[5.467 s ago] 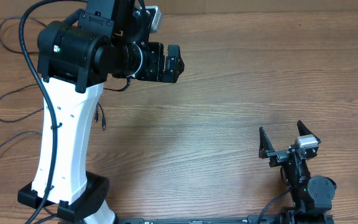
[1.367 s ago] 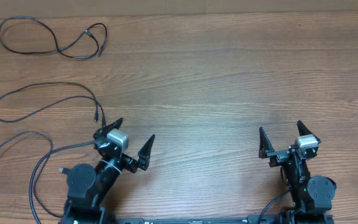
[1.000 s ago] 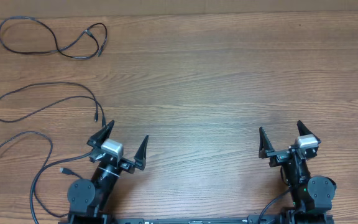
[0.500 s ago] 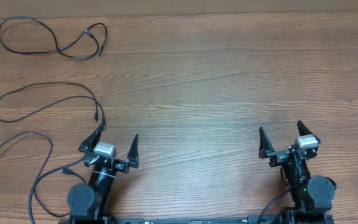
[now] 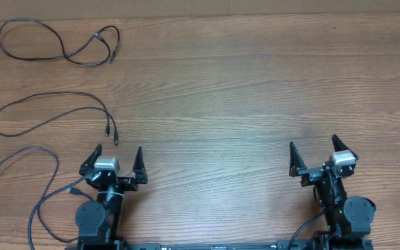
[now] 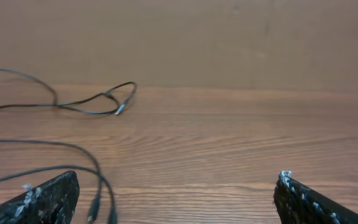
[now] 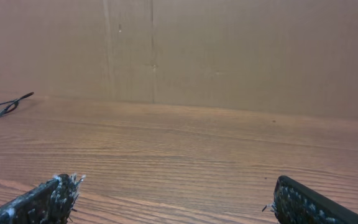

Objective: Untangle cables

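Three thin black cables [image 5: 47,94] lie apart in loose loops on the wooden worktop [image 5: 242,83]. The left claw [image 5: 112,158] and right claw [image 5: 317,154] are wide open and hold nothing.

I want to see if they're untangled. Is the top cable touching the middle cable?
Apart. The overhead view shows a strip of bare table between the top cable and the middle cable, all along their length.
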